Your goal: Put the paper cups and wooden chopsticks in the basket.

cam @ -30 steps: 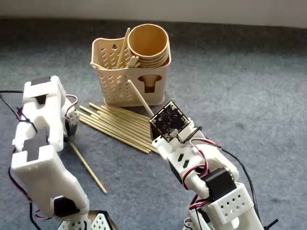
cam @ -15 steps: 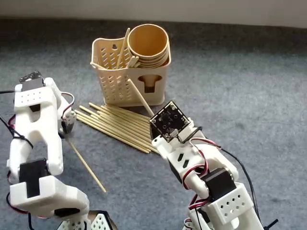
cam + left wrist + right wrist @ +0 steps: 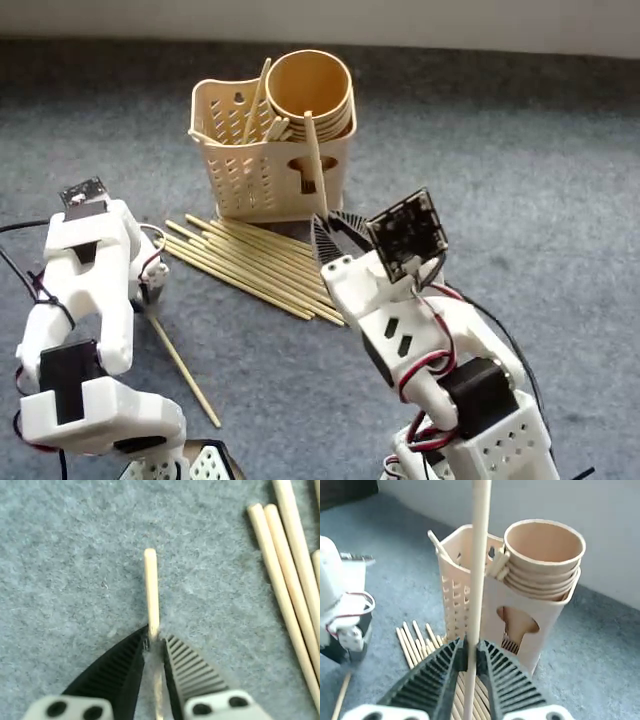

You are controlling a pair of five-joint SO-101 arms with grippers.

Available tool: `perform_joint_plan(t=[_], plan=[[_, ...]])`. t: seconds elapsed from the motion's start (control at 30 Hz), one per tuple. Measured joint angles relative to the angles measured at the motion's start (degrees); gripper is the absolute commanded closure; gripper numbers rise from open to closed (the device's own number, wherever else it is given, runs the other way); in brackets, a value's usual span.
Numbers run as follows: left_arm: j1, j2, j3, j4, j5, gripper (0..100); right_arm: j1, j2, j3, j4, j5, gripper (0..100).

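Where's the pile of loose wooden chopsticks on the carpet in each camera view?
High view: pile of loose wooden chopsticks, in front of the cream plastic basket.
Left wrist view: pile beside the left tool.
Right wrist view: pile at the basket's foot.
Shared landmark: grey carpet.

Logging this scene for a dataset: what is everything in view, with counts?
carpet: one, grey, under everything
basket: one, cream, on the carpet
paper cups: nested stack, tan, inside the basket
basket chopsticks: few, pale wood, beside the cups
chopstick pile: many, pale wood, before the basket
lone chopstick: one, pale wood, flat on carpet
raised chopstick: one, pale wood, upright near the basket
left claw: one, black, shut on lone chopstick
right claw: one, black, shut on raised chopstick
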Motion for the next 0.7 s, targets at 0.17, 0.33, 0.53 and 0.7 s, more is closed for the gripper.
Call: perform_joint_plan(t=[0.17, 0.33, 0.53, 0.7], plan=[[0.0, 0.0, 0.5, 0.0, -0.2, 100, -6.9, -0.2, -4.7, -7.2, -0.7, 98.8], [0.0, -0.4, 0.8, 0.0, -0.4, 100, -9.6, 3.3, -4.5, -20.2, 5.1, 98.9], [0.0, -0.5, 0.8, 0.0, -0.4, 100, -9.6, 14.6, -4.5, -38.9, 6.3, 98.9], [-1.8, -0.5, 0.8, -0.3, -0.3, 100, -9.6, 23.8, -4.5, -54.5, 6.3, 98.9]])
